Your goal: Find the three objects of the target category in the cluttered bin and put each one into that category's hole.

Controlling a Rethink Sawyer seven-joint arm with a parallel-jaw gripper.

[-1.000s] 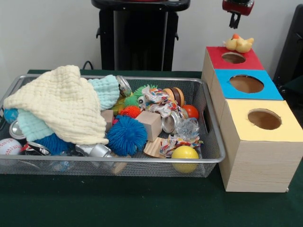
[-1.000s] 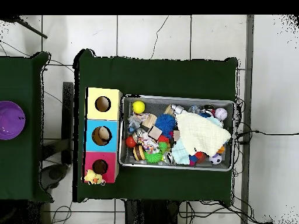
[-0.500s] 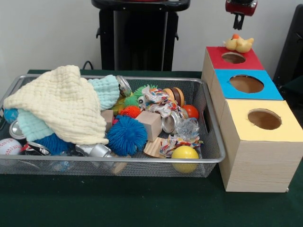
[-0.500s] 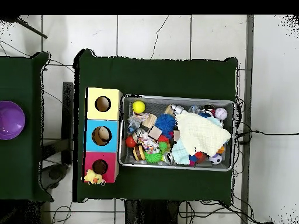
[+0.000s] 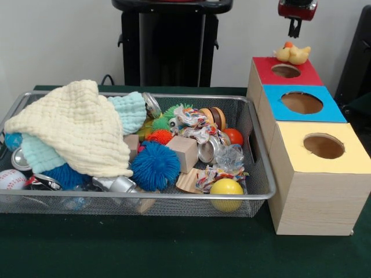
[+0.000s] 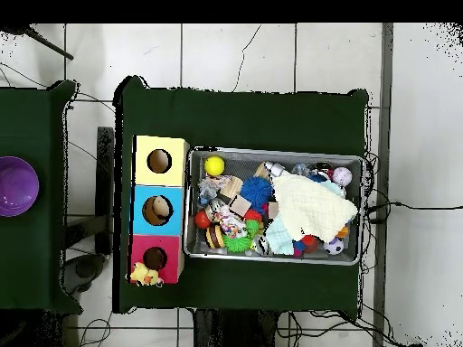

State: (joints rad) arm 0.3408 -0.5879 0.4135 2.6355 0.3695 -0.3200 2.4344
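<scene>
The yellow duck lies on the red top of the wooden box, at its far edge beside the round hole, not in it. In the overhead view the duck sits just below the red box's hole. My gripper hangs empty above the duck, near the top edge of the front view, and does not touch it. The wire mesh bin is full of clutter. The teddy bear and the tiger are hidden.
In the bin lie a cream cloth, a blue spiky ball, a rope toy, a wooden block and a yellow ball. A blue-topped box adjoins the red one, and a yellow-topped box adjoins the blue one.
My gripper has shifted slightly to the right in the front view. The duck has stayed on the red top beside the hole.
</scene>
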